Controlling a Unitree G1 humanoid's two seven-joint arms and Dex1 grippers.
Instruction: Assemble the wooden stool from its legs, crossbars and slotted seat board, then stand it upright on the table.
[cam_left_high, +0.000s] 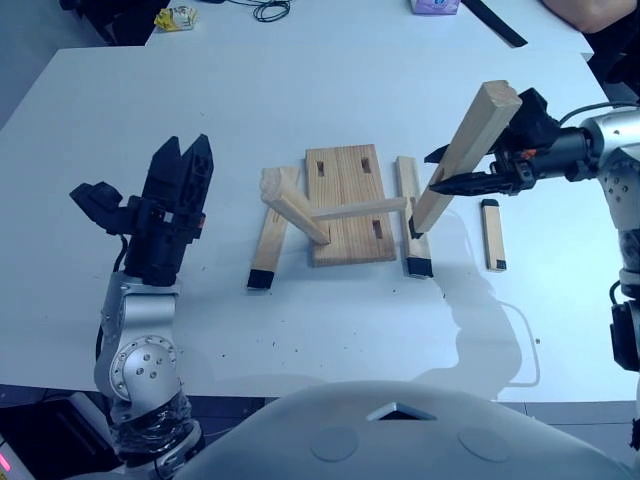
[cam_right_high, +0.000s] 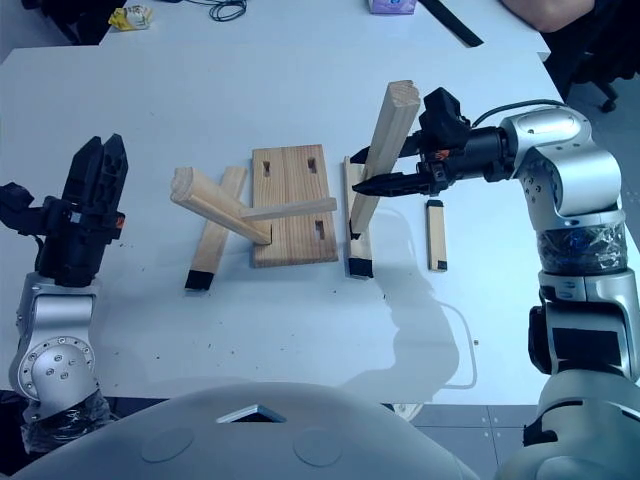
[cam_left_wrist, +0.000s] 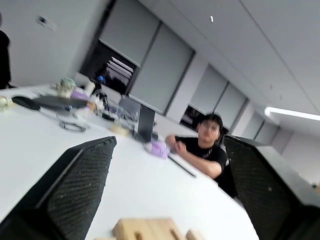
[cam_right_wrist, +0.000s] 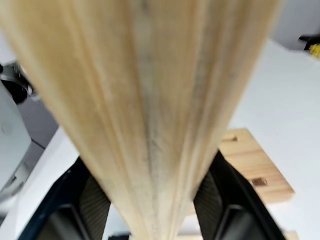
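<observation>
At the left of the frame, the left hand (cam_left_high: 183, 150) was held up, fingers wide and empty. At centre, the slotted seat board (cam_left_high: 345, 235) was laid flat on the tabletop (cam_left_high: 300, 100). Right of centre, a tilted leg (cam_left_high: 470, 150) was gripped by the right hand (cam_left_high: 433, 172).

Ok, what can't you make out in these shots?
- Right wrist view: the held leg, close and blurred, hides most of the seat board.
- Left wrist view: the frame edge cuts off the wooden parts.
- Head views: whether the crossbar sits in the held leg's slot is too small to tell.
</observation>
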